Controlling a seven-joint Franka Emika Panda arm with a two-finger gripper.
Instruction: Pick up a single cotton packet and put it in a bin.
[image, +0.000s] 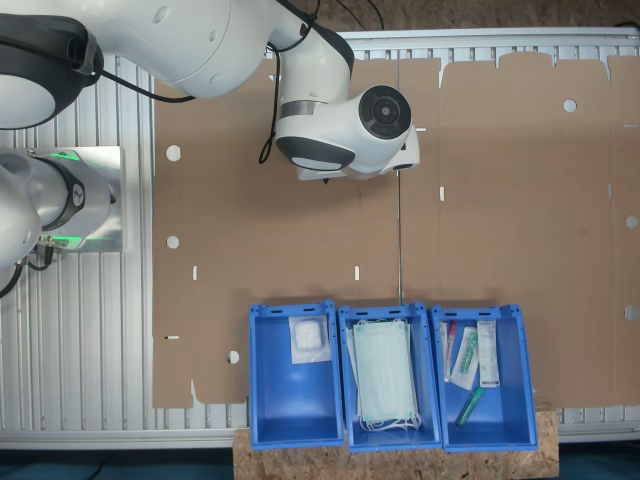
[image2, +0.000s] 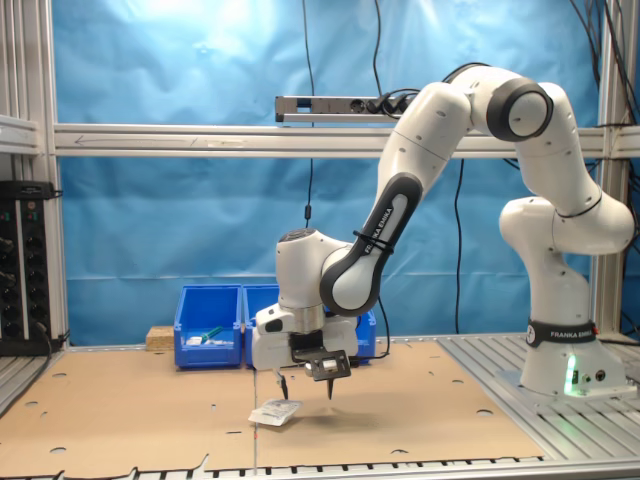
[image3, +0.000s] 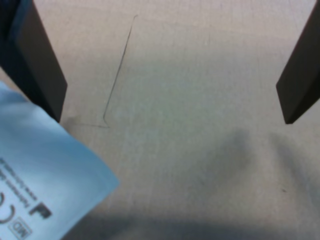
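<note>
Surface: brown cardboard sheet (image: 300, 220) with punched holes and slots, laid over a ribbed aluminium table (image: 80, 340). Room: blue backdrop (image2: 180, 220) behind aluminium framing; a black rack (image2: 22, 265) stands at 9 o'clock in the second exterior view. A chipboard slab (image: 395, 458) lies under the crates' near ends in the first exterior view.

Arm: white, base (image2: 565, 360) at 3 o'clock in the second exterior view, reaching down to the cardboard at centre. Gripper (image2: 305, 388): jaws spread wide, both dark fingers (image3: 42, 65) clear of each other with bare cardboard between them; nothing is clamped.

Cotton packet (image2: 274, 412): flat on the cardboard, at 7 o'clock of the gripper in the second exterior view, just below one fingertip; whether it touches cannot be told. In the wrist view its pale printed corner (image3: 45, 175) lies just beside one finger, outside the gap.

Containers: three blue crates in a row at 6 o'clock in the first exterior view, sides touching. The bin (image: 270, 400) holds one white square packet (image: 309, 339) at its far end. The middle crate (image: 428, 400) holds pale green masks (image: 385, 375). The third crate (image: 520, 400) holds narrow syringe packs (image: 487, 352) and a green item (image: 470, 407). The open cardboard between the arm and the crates is unobstructed.
</note>
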